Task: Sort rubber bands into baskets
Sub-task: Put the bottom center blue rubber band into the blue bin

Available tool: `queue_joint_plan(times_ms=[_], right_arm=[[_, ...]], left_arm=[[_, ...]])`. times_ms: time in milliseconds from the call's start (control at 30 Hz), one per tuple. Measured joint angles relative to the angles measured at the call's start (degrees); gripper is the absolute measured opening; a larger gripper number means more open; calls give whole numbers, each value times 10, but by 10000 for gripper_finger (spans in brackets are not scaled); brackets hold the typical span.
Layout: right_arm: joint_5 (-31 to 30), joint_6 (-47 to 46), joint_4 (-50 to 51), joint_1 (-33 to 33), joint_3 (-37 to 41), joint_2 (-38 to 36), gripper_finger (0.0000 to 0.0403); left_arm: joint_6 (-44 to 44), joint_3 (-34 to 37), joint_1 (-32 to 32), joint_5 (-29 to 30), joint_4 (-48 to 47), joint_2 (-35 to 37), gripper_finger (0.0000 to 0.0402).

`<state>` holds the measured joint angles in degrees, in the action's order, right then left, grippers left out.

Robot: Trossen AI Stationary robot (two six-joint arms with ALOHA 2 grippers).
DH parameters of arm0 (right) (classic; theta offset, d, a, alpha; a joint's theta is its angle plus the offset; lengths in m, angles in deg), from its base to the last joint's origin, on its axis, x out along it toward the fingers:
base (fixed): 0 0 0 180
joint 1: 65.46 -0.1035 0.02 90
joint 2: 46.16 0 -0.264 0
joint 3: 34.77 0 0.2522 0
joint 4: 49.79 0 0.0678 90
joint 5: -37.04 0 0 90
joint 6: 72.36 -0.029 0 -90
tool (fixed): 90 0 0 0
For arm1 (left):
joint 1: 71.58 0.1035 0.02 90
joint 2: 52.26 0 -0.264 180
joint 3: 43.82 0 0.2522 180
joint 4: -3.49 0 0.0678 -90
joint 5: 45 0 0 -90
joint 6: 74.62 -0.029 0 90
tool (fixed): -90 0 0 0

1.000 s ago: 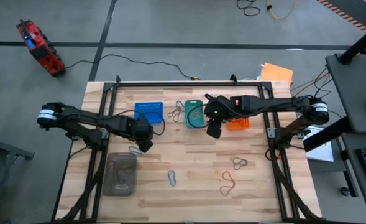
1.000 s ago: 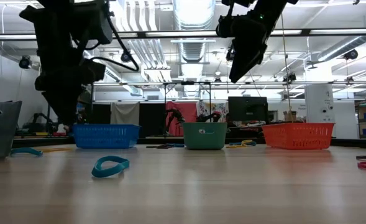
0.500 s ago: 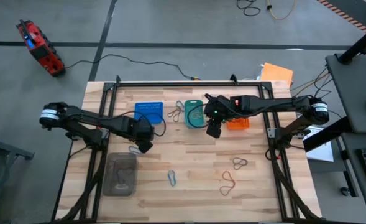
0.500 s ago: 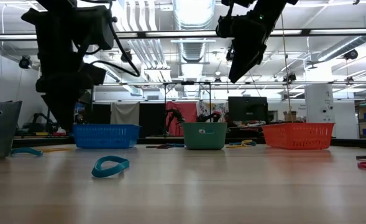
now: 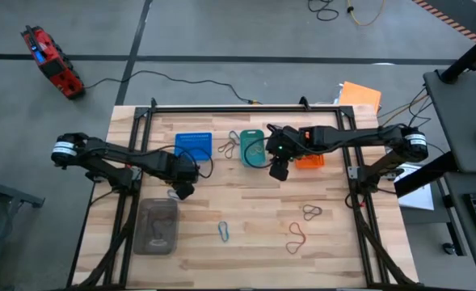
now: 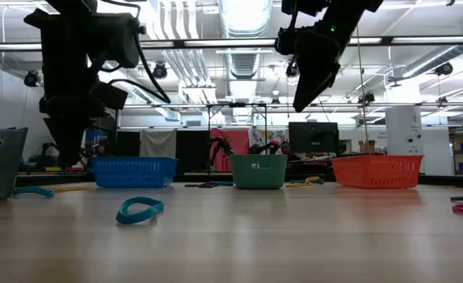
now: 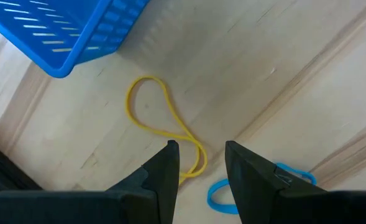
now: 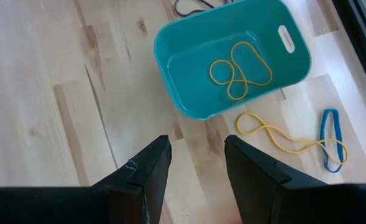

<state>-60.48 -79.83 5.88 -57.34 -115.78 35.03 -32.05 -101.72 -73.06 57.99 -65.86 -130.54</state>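
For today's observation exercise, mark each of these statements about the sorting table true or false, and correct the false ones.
1. The teal basket holds a yellow rubber band. True.
2. The left pincer is shut on a band. False: it is open and empty, above a yellow band on the table.
3. The blue basket stands left of the teal one in the high view. True.
4. The right pincer grips the orange basket. False: it hangs open, empty, near the teal basket.
5. A blue band lies on the table. True.
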Motion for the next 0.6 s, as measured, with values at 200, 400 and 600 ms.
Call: queue_joint_plan(times_ms=[200, 400, 600], right_arm=[[0, 0, -12, 0, 15, 0, 150], [0, -4, -14, 0, 19, 0, 149], [0, -4, -16, 0, 19, -1, 151]], left_arm=[[-4, 0, 0, 0, 0, 0, 114], [-29, 0, 0, 0, 0, 0, 114], [-81, 0, 0, -17, 0, 0, 114]])
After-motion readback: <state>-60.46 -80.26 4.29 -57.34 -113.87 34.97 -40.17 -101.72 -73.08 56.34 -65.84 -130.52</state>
